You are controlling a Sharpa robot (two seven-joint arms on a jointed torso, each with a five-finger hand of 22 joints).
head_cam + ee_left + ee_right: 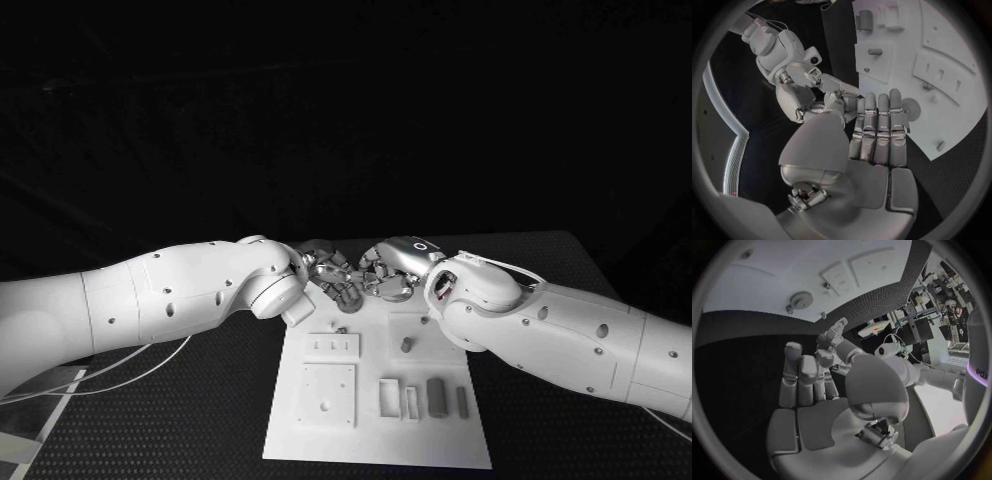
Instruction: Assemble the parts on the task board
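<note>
Parts (436,386) lie on the white task board (378,445) mid-worktop (173,420). Both hands meet above its far edge: left hand (335,280) with fingers (879,125) straight, right hand (392,270) most likely closed on something, though whether the left pinches something is unclear.

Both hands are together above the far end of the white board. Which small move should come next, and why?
Probably lower the right hand toward the gear on the task board: it most likely holds something, the left hand appears to hold nothing, and the gear lies just beyond the fingers.
</note>
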